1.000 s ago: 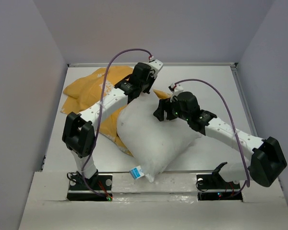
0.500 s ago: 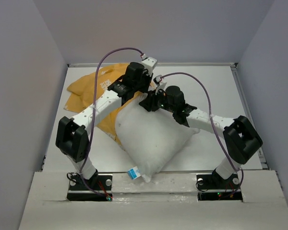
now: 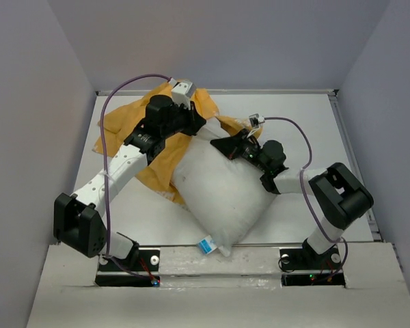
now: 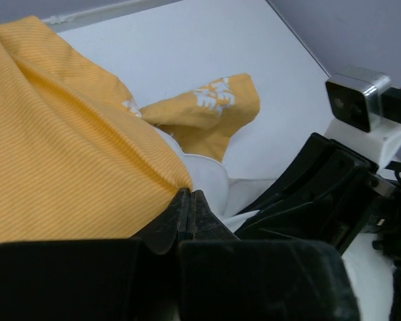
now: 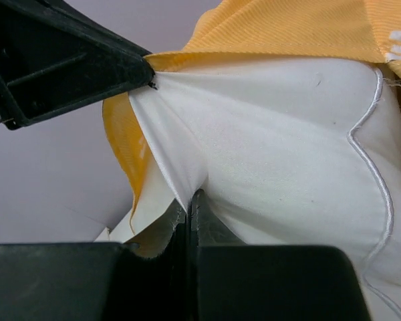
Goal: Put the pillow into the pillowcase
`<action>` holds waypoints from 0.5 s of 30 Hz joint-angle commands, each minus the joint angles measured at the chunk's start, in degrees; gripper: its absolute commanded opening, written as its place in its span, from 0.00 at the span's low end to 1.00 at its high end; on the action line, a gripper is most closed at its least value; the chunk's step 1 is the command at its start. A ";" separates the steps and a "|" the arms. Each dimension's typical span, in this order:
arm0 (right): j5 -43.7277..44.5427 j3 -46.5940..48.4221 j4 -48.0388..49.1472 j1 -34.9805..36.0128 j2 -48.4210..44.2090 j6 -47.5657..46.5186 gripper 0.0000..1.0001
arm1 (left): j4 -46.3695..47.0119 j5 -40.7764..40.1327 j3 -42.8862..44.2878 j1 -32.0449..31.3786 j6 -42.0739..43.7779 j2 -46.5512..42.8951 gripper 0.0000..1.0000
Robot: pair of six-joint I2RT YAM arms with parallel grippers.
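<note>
Both tools are tight at the mouth of the sack. The left gripper (image 4: 187, 208) has its 2 fingers pressed together on the orange edge of the pillowcase (image 3: 123, 130), with the cloth running off behind it and to its left in loose heaps. The right gripper (image 5: 189, 207) is pinched shut on a thin fold of the white pillow (image 3: 222, 195), right at its fingertips.

The pillow's far corner sits just ahead of the right gripper, tucked under the orange edge. All the rest of the cushion trails back behind that tool toward the arm bases, and its tag (image 3: 206, 244) is at the far end of that stretch. By my read only 1 corner is in and the bulk is outside.

There are 3 risks:
- **Weak pinch:** the right gripper holds a small bite on a plump cushion, so a hard push could pull the fold free.
- **Sliding sack:** the slack sack behind the left gripper may slide across the table (image 3: 294, 116) instead of taking the pillow.
- **Collision:** the 2 tools sit almost touching, so any inward drift risks them knocking together or snagging the mouth shut.
</note>
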 commanded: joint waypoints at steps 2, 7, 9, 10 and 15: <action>-1.63 -3.61 12.48 -2.02 3.46 3.47 0.00 | 11.81 12.88 1.44 1.75 -7.29 -1.11 0.00; -1.10 -5.91 6.61 -2.02 -0.49 -0.66 0.00 | 10.06 10.96 3.20 3.24 -5.98 3.28 0.04; -0.67 -5.64 5.38 -2.02 -1.11 -1.54 0.00 | 9.18 9.38 3.55 3.25 -4.93 4.43 0.03; -1.27 -5.47 4.42 -2.02 -1.28 -1.80 0.00 | 8.83 9.02 3.55 3.25 -4.66 4.87 0.03; -0.75 -5.38 0.20 -1.49 -4.26 -5.05 0.00 | 6.98 7.35 4.95 3.25 -2.73 8.65 0.27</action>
